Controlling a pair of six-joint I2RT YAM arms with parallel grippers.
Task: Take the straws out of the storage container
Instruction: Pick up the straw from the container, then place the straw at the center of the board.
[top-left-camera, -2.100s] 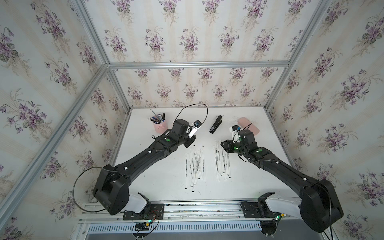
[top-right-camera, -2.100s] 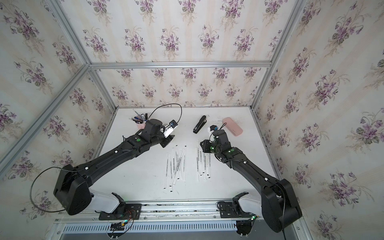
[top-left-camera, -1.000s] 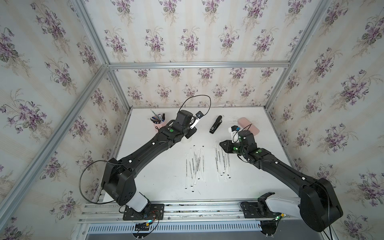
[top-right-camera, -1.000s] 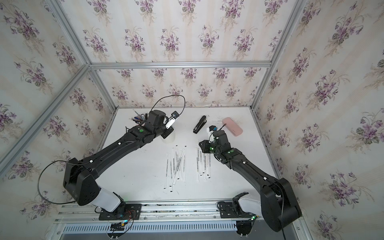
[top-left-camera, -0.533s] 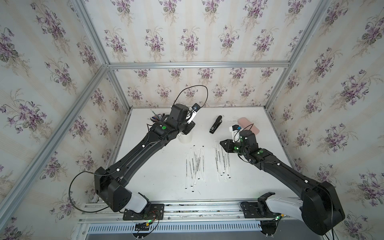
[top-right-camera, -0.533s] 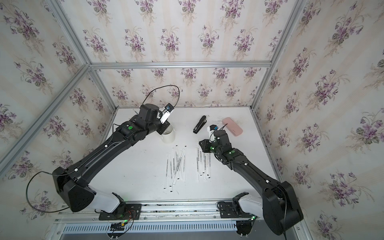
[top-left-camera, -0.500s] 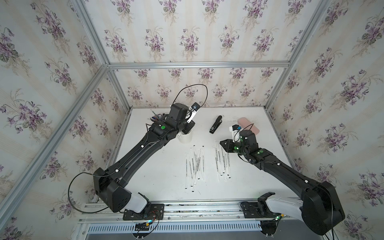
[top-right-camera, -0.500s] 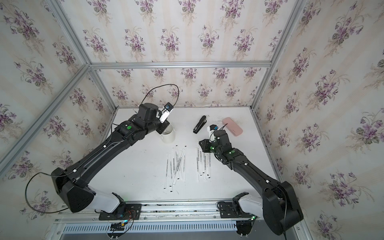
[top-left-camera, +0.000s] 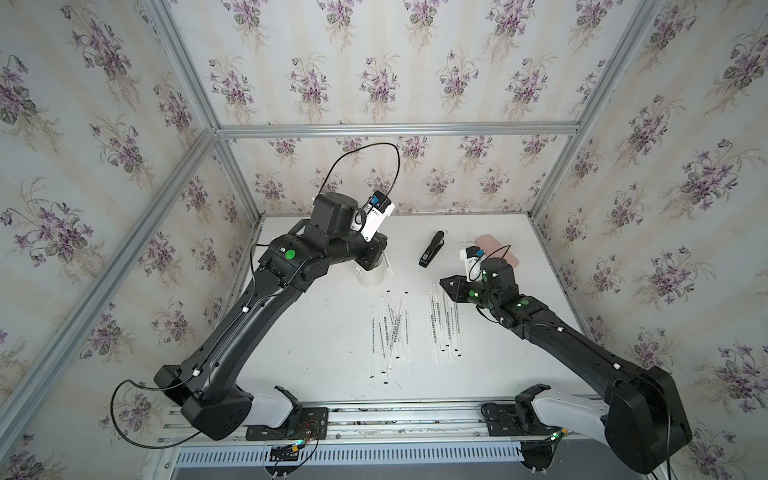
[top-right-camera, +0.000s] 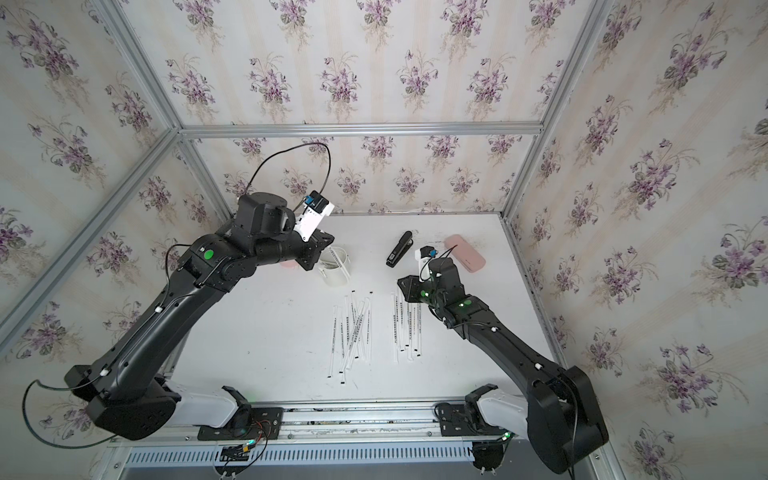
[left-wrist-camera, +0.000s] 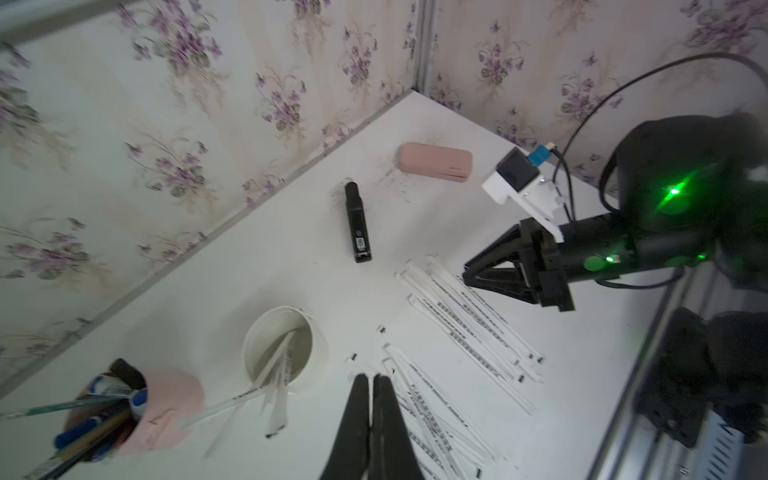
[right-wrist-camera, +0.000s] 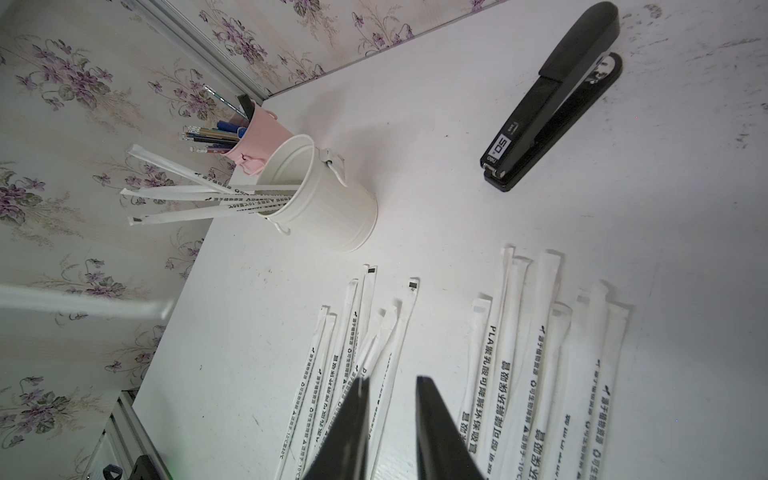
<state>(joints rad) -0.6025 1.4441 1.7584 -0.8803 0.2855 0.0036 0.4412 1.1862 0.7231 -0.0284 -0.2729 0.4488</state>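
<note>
The white storage container (right-wrist-camera: 332, 208) stands upright toward the desk's (right-wrist-camera: 436, 124) far left corner, just beside the pink pen cup (right-wrist-camera: 266, 133), with a few paper-wrapped straws (right-wrist-camera: 199, 203) leaning out of it; many more lie in two loose rows mid-desk. The left gripper (left-wrist-camera: 372, 376) hangs by the container, fingers pressed together on a straw, while the right gripper (right-wrist-camera: 392, 379) hovers over the lying straws, jaws apart and empty.

Robot lab booth: aluminium frame (top-left-camera: 395, 129), floral wallpaper (top-left-camera: 374, 62), white table (top-left-camera: 316, 353).
</note>
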